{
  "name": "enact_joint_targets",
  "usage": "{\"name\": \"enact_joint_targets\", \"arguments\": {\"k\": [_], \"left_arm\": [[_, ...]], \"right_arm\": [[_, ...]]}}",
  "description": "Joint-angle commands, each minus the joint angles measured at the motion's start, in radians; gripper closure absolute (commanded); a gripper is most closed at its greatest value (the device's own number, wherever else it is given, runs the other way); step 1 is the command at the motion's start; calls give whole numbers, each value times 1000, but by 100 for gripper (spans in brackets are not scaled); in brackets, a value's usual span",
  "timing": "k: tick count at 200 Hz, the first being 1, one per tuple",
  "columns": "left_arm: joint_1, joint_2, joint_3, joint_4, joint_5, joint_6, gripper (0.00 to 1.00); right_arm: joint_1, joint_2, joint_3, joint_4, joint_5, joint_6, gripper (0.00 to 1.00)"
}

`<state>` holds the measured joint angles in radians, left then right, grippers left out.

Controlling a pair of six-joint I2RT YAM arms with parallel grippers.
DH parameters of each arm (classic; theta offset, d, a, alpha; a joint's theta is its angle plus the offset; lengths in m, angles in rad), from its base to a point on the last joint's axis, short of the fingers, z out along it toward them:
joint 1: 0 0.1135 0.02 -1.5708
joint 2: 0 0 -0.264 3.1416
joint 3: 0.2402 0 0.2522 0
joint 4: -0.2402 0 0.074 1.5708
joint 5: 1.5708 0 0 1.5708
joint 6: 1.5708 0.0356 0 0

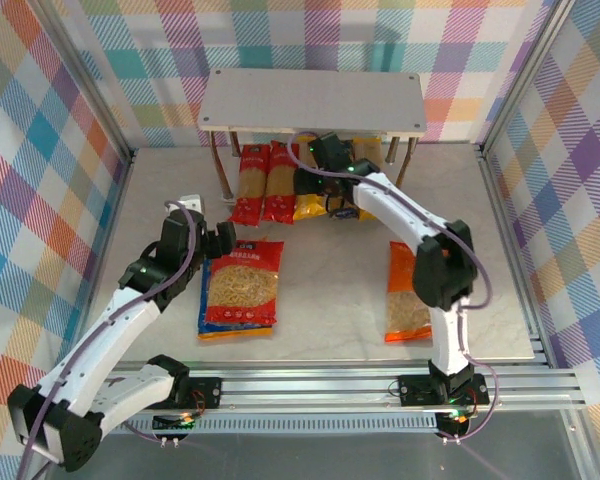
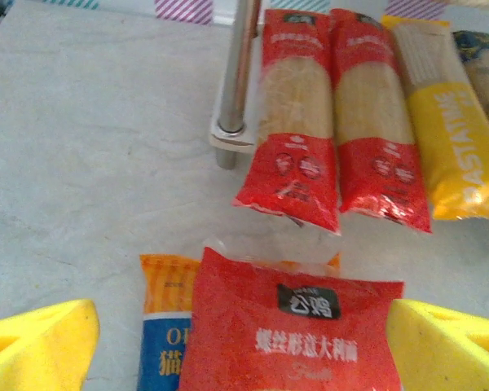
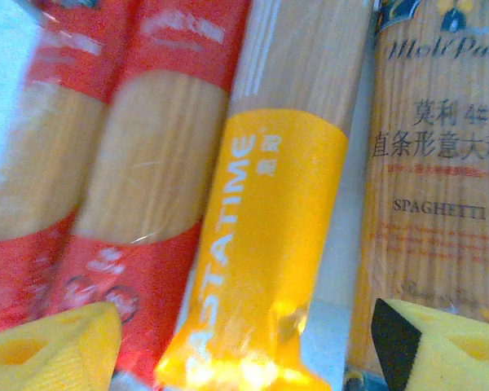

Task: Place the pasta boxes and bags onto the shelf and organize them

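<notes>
- I see the pale table (image 1: 330, 290) carrying the grey shelf (image 1: 310, 100) at its far end.
- Spaghetti packs (image 1: 263, 185) lie side by side under the top board.
- Left: red bag (image 1: 242, 285) atop a blue-and-orange bag (image 2: 159, 326).
- Right: orange bag (image 1: 408, 300).

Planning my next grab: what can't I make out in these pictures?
Top view: shelf board hides the spaghetti packs' far ends; right arm covers some packs and part of the orange bag.
Left wrist: red bag covers most of the bag beneath.
Right wrist: blurred small print.

Bright even light, soft shadow under the shelf (image 1: 310, 100), right wrist view blurred, glare on yellow pack (image 3: 261, 358).
</notes>
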<state>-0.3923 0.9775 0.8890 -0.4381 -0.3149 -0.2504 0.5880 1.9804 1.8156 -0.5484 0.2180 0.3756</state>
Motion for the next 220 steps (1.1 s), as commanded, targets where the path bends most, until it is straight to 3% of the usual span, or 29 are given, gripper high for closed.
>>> {"name": "enact_joint_targets", "arguments": {"k": [1, 53, 105, 154, 220], "left_arm": [[79, 61, 11, 95, 91, -33, 9], [161, 272, 78, 261, 151, -12, 12], [212, 413, 168, 357, 211, 27, 12], [246, 529, 235, 430, 310, 37, 12], [266, 644, 331, 420, 332, 65, 14]], "right_arm": [[-4, -152, -151, 95, -40, -17, 20], [-3, -578, -651, 142, 59, 62, 24], [-8, -902, -887, 81, 313, 146, 21], [-87, -886, -871, 123, 384, 120, 17], [-241, -696, -805, 298, 300, 99, 18]]}}
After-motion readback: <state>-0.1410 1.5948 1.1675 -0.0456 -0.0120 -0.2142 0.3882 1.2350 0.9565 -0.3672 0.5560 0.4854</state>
